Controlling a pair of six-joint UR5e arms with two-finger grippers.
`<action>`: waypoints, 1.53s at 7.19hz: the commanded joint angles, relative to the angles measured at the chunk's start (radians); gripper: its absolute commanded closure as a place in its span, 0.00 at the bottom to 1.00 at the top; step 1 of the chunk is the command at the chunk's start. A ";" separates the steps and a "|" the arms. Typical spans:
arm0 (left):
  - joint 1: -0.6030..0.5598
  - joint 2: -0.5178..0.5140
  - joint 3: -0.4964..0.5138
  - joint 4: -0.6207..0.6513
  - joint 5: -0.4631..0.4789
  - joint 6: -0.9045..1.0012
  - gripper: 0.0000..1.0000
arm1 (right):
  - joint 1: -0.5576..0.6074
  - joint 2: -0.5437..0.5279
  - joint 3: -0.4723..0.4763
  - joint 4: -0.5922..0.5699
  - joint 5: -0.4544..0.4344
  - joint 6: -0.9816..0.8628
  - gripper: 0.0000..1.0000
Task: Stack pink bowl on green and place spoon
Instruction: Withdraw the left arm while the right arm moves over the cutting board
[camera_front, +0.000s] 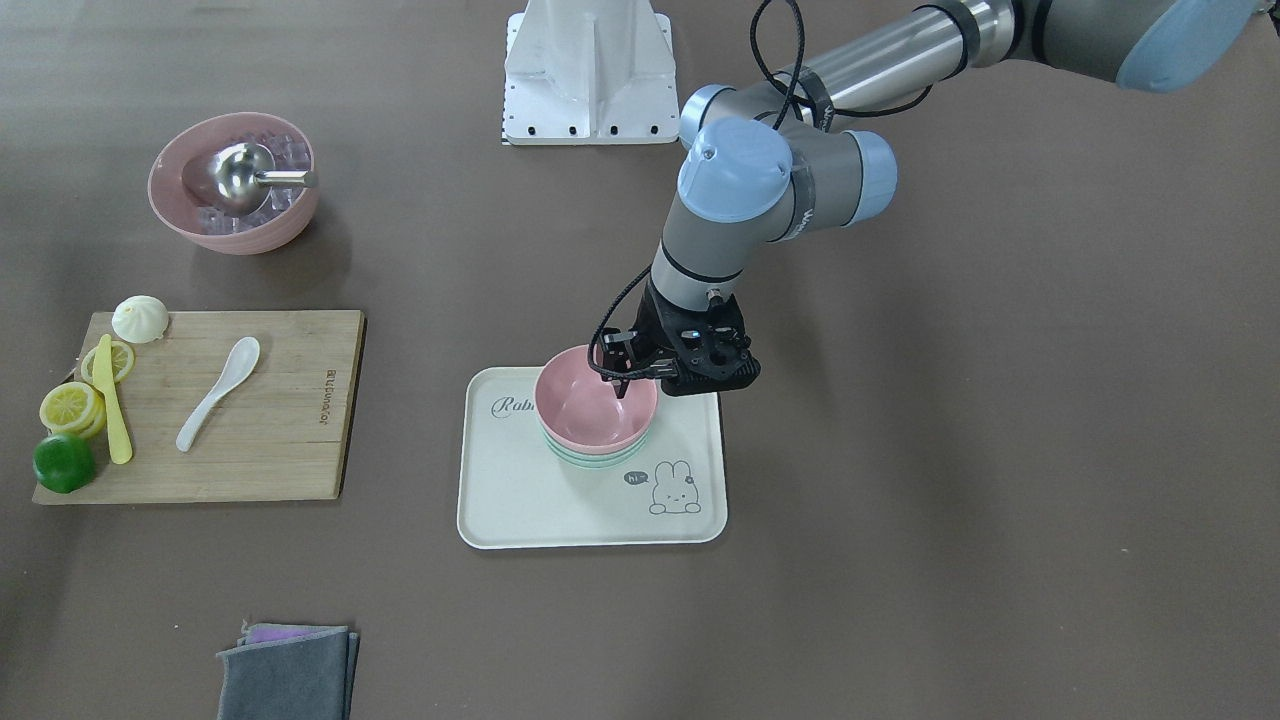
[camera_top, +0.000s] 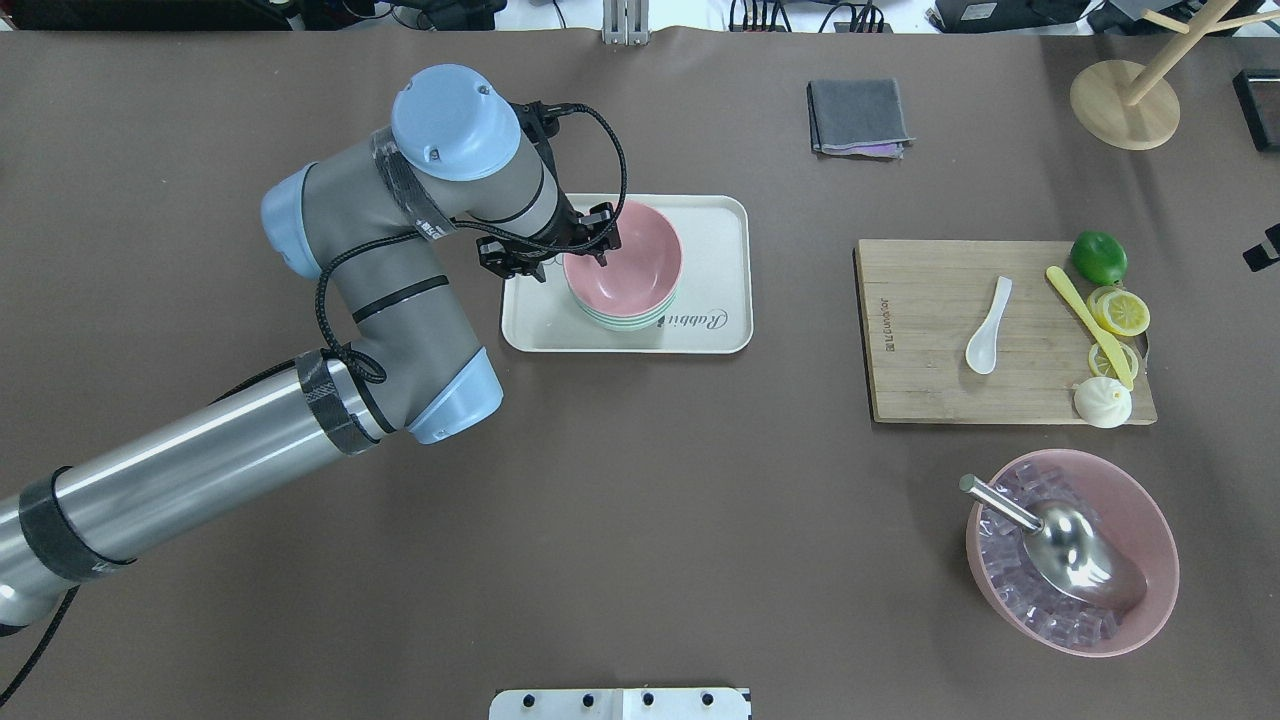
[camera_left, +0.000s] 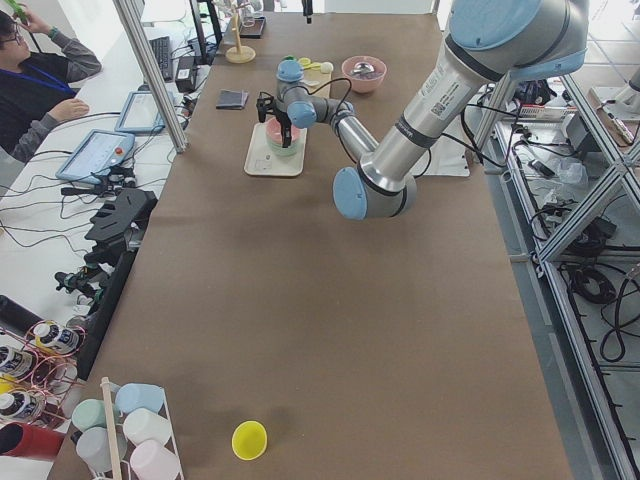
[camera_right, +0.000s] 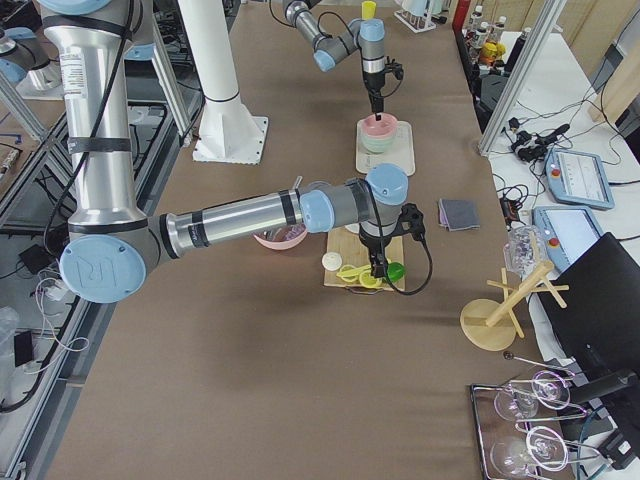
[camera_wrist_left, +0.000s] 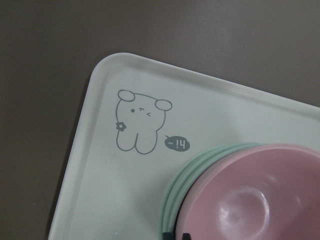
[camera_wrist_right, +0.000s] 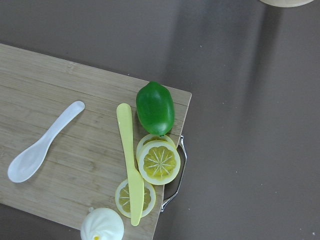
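A pink bowl (camera_front: 590, 405) (camera_top: 625, 265) sits nested on a stack of green bowls (camera_front: 590, 462) (camera_top: 625, 322) on a cream rabbit tray (camera_front: 520, 500) (camera_top: 720, 215). My left gripper (camera_front: 622, 385) (camera_top: 600, 255) stands over the bowl's rim on the robot's side, opening to let go of it, one finger inside the bowl. The left wrist view shows the pink bowl (camera_wrist_left: 250, 200), the green rims (camera_wrist_left: 180, 185) and the fingertips (camera_wrist_left: 172, 234). A white spoon (camera_front: 215, 395) (camera_top: 988, 325) (camera_wrist_right: 42, 142) lies on the cutting board (camera_top: 930, 380). My right gripper (camera_right: 380, 270) hovers above the board's far end; I cannot tell whether it is open or closed.
On the board lie a lime (camera_wrist_right: 155, 107), lemon slices (camera_wrist_right: 159, 162), a yellow knife (camera_wrist_right: 129, 160) and a bun (camera_top: 1102, 402). A large pink bowl of ice with a metal scoop (camera_top: 1070, 550) stands near the robot. A grey cloth (camera_top: 858, 117) and wooden stand (camera_top: 1110, 105) are at the far side.
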 joint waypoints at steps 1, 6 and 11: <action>-0.045 0.036 -0.050 0.015 -0.061 0.082 0.01 | -0.010 0.016 0.001 0.000 0.000 0.012 0.00; -0.448 0.461 -0.321 0.195 -0.364 0.775 0.01 | -0.223 0.154 0.013 0.003 -0.141 0.475 0.00; -0.924 0.751 -0.202 0.349 -0.365 1.769 0.01 | -0.370 0.228 0.001 0.003 -0.276 0.763 0.00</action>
